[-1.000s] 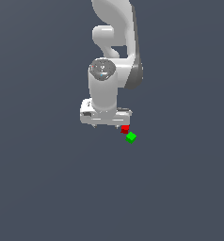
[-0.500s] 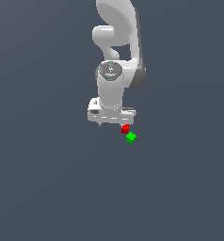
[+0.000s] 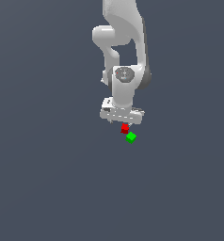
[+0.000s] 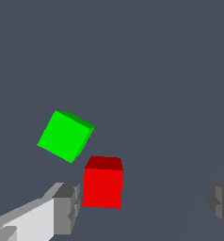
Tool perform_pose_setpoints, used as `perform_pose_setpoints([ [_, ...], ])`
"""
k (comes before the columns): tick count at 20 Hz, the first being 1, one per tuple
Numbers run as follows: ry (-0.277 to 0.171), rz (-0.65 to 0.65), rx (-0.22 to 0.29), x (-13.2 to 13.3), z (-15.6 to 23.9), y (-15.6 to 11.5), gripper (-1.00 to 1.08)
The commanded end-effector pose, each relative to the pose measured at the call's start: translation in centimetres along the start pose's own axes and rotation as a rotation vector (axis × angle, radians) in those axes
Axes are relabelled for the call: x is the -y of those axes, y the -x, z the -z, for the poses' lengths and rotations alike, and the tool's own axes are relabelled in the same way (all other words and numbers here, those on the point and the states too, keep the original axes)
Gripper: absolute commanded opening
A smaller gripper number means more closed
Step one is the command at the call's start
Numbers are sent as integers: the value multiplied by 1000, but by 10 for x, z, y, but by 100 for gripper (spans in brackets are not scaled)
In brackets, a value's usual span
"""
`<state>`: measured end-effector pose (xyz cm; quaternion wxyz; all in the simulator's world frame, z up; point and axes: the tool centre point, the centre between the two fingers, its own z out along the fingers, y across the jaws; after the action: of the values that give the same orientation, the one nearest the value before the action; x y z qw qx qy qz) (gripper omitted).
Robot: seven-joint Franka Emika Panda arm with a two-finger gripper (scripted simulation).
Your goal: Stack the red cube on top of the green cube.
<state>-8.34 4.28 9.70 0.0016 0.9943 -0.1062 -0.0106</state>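
Red cube (image 4: 102,184) sits on the grey floor between my gripper's (image 4: 144,207) fingers, close against the pale finger (image 4: 67,207) and well apart from the other. My jaws stand wide open and hold nothing. Green cube (image 4: 65,136) lies just beside the red one, turned at an angle. From the exterior view, my gripper (image 3: 123,123) hangs directly over the red cube (image 3: 125,128), green cube (image 3: 131,137) adjacent.

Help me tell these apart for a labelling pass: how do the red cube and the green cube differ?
Colour: the red cube is bright red, the green cube bright green. Pose: the red one sits square to the wrist view, the green one turned. Place: the red one lies between the open fingers, the green one beyond them. Both are plain and similar in size.
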Motion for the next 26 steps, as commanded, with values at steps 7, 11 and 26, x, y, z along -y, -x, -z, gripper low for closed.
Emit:
perform_pose_setpoints([
  [7, -6, -61, -18, 25, -24, 23, 100],
  [11, -7, -72, -21, 30, -28, 26, 100],
  [26, -6, -70, -21, 29, -46, 25, 100],
])
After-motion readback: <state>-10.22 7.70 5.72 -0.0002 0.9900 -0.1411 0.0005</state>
